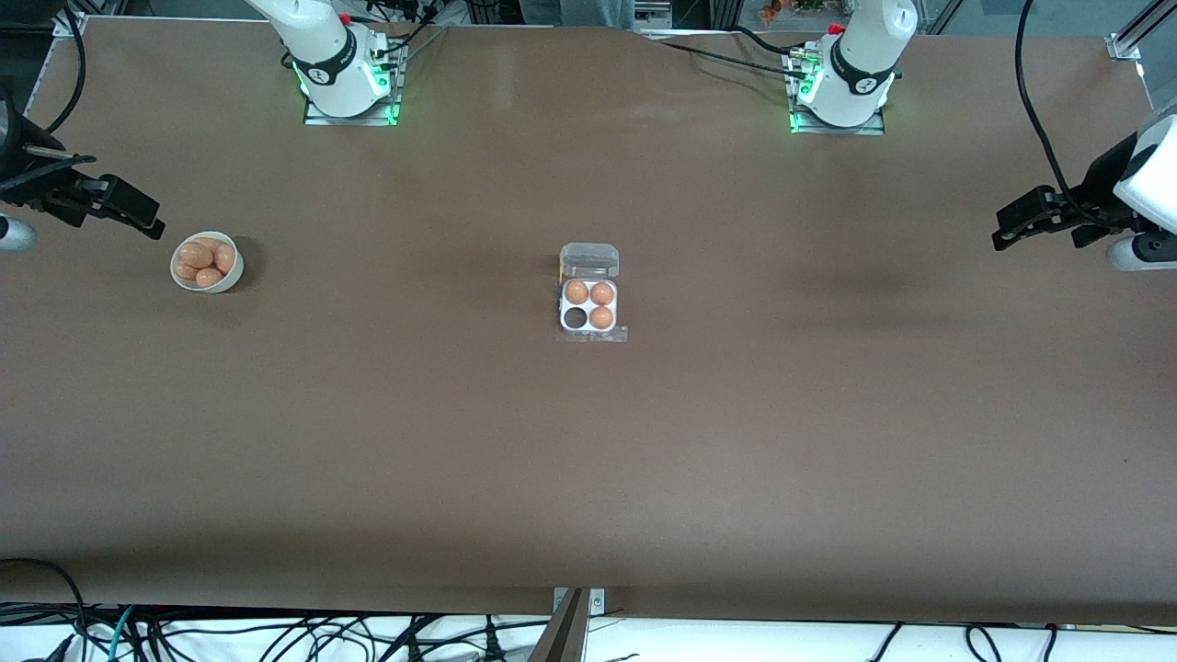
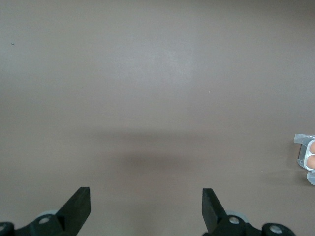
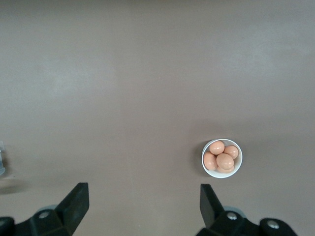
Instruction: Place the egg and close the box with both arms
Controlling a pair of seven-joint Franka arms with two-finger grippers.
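Note:
The clear box (image 1: 589, 333) stands open at mid-table, its lid (image 1: 588, 260) laid back toward the robots' bases. Three brown eggs (image 1: 601, 294) fill three cells; one cell (image 1: 576, 318) is empty. A white bowl (image 1: 177, 272) with several eggs (image 1: 204, 259) stands toward the right arm's end. My right gripper (image 1: 150, 223) is open and empty in the air beside the bowl; the right wrist view shows the gripper (image 3: 144, 204) and the bowl (image 3: 236, 171). My left gripper (image 1: 1004, 235) is open and empty over the left arm's end; the left wrist view shows it (image 2: 146, 206) and the box's edge (image 2: 301, 139).
The brown table (image 1: 588, 460) spreads wide around the box. Cables hang along the table's edge nearest the front camera (image 1: 276, 634). The arm bases (image 1: 345, 78) stand at the edge farthest from that camera.

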